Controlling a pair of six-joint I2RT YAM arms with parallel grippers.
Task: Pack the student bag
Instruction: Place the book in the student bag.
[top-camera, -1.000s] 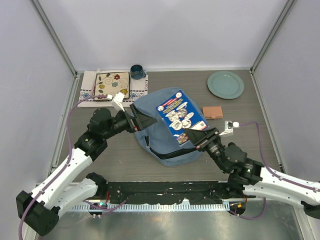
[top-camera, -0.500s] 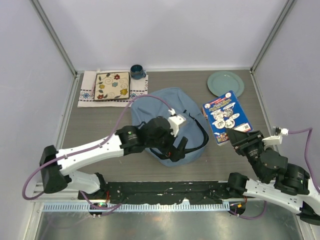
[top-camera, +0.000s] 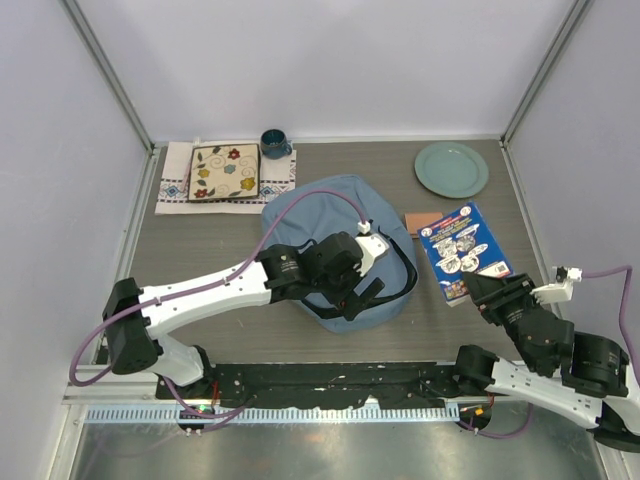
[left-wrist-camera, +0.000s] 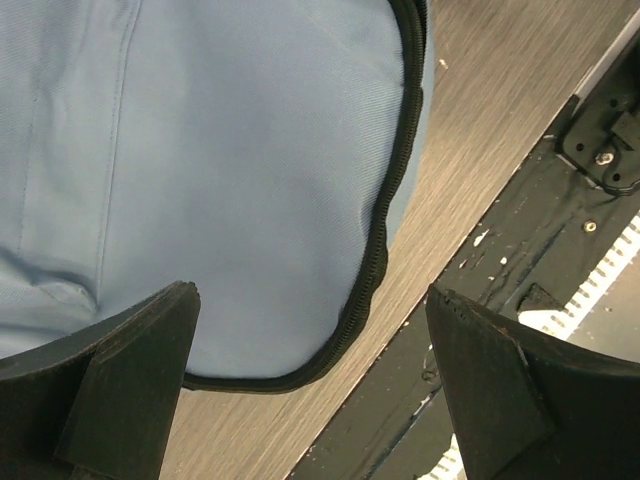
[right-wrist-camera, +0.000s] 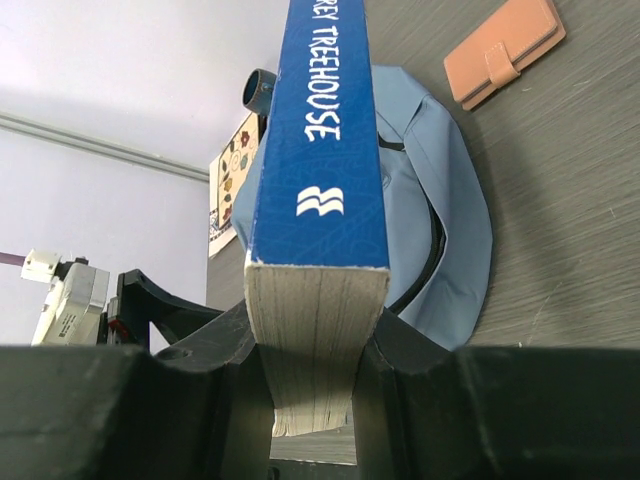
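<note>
The dusty-blue student bag (top-camera: 330, 210) lies mid-table with its black zipper line (left-wrist-camera: 385, 230) along its near edge. My left gripper (top-camera: 358, 297) hangs open and empty just above that near edge. In the left wrist view the bag (left-wrist-camera: 200, 150) fills the space between and beyond the spread fingers (left-wrist-camera: 130, 380). My right gripper (top-camera: 483, 293) is shut on the bottom edge of a blue book (top-camera: 464, 250) and holds it up to the right of the bag. In the right wrist view the book's spine (right-wrist-camera: 320, 130) stands between the jaws, with the bag (right-wrist-camera: 445, 200) behind it.
A tan wallet (top-camera: 418, 222) lies by the bag, partly behind the book, and also shows in the right wrist view (right-wrist-camera: 505, 50). A green plate (top-camera: 451, 169) sits back right. A blue mug (top-camera: 274, 143) and a flowered tile (top-camera: 224, 172) on a cloth sit back left. The black rail (left-wrist-camera: 560, 230) runs along the table's near edge.
The right gripper has carried the book off the bag to the right and nearer. The left arm has swung from the bag's left edge across it to the near edge.
</note>
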